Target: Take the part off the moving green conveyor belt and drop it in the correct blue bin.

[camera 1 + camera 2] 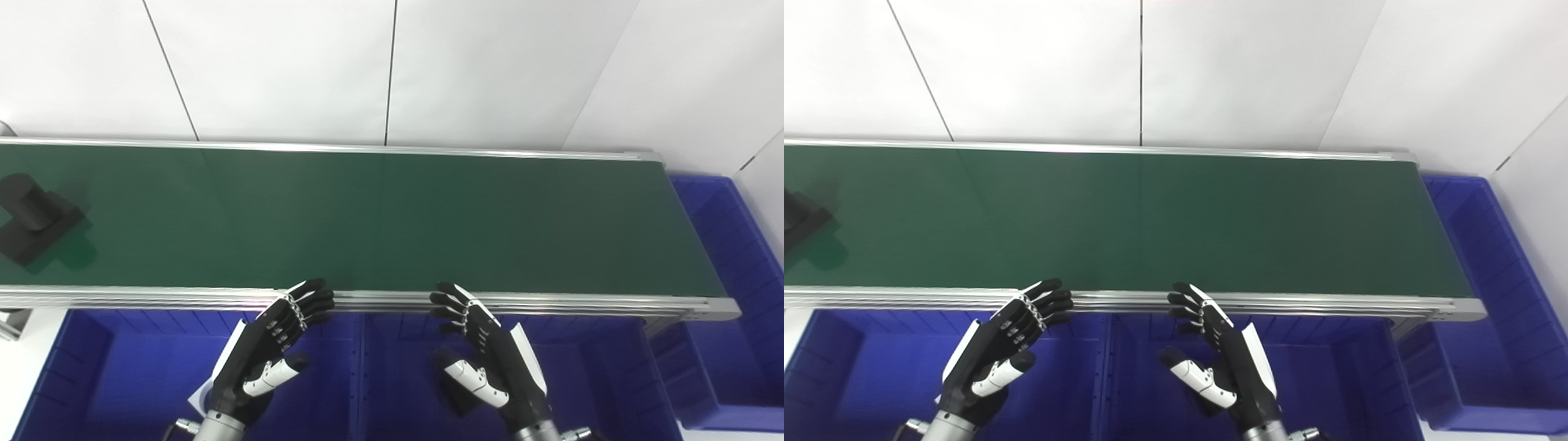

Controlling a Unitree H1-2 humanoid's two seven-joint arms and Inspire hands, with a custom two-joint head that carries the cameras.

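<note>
A black part, a short cylinder on a square base, lies on the green conveyor belt at its far left end; the right eye view shows only its edge. My left hand is open and empty, held over the blue bins just below the belt's near rail. My right hand is also open and empty, beside it to the right. Both hands are far to the right of the part.
Blue bins stand under the belt's near edge: one at left, one at right. Another blue bin stands past the belt's right end. An aluminium rail borders the belt. White wall panels rise behind.
</note>
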